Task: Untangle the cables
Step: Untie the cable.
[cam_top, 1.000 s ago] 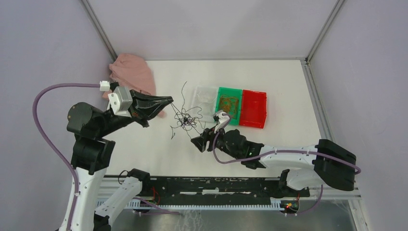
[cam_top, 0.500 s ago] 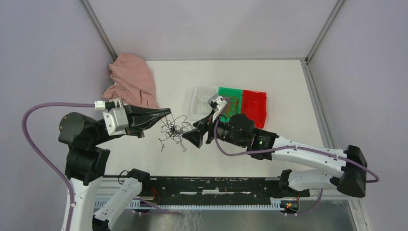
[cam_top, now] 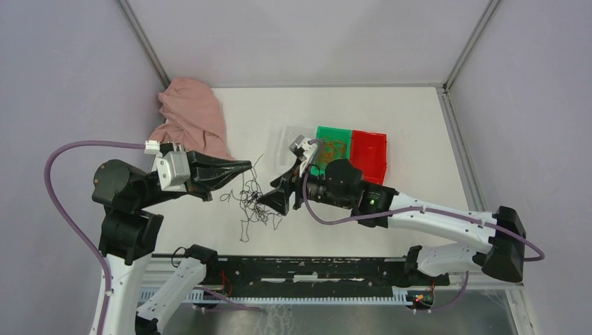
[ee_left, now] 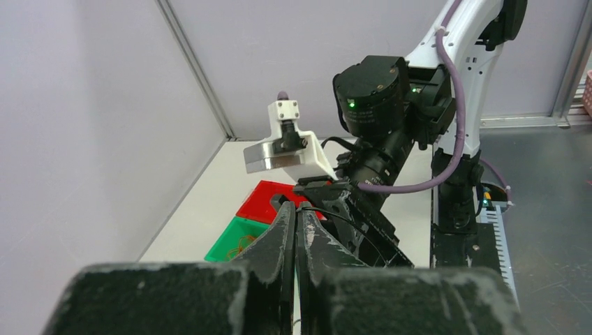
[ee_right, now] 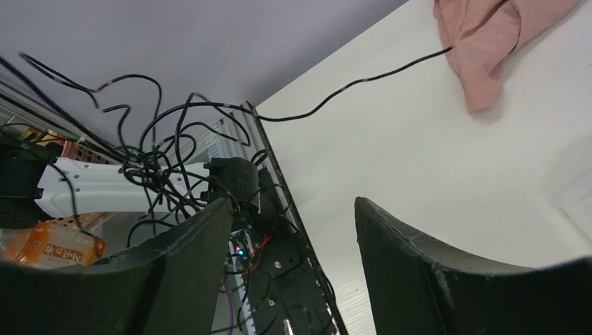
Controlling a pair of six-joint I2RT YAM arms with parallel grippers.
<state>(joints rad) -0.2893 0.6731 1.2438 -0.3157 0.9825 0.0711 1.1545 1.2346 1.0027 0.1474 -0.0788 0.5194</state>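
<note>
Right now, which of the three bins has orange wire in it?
The green bin, middle of the row: orange curls lie on its floor. The red bin shows none; the clear bin is partly behind the right arm.

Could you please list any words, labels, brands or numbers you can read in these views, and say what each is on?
No text is legible in any view.
Orange packet, lower left of the right wrist view: it carries print, too blurred to read.
</note>
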